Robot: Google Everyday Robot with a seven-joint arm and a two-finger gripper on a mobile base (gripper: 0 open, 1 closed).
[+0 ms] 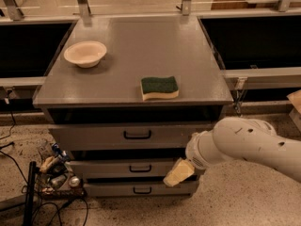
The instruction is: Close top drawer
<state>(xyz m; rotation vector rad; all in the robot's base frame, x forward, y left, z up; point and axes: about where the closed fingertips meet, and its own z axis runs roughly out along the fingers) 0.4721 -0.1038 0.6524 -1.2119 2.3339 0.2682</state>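
The top drawer of the grey cabinet stands a little way out. Its tall flat front carries a small black handle, and a dark gap shows above it under the cabinet top. My gripper, with a pale yellowish tip, hangs from the white arm that comes in from the right. It sits low in front of the cabinet's right side, just below the top drawer's front and level with the middle drawer.
On the cabinet top stand a cream bowl and a green-and-yellow sponge. The bottom drawer is below. Cables and small clutter lie on the floor at the left. Dark bins flank the cabinet.
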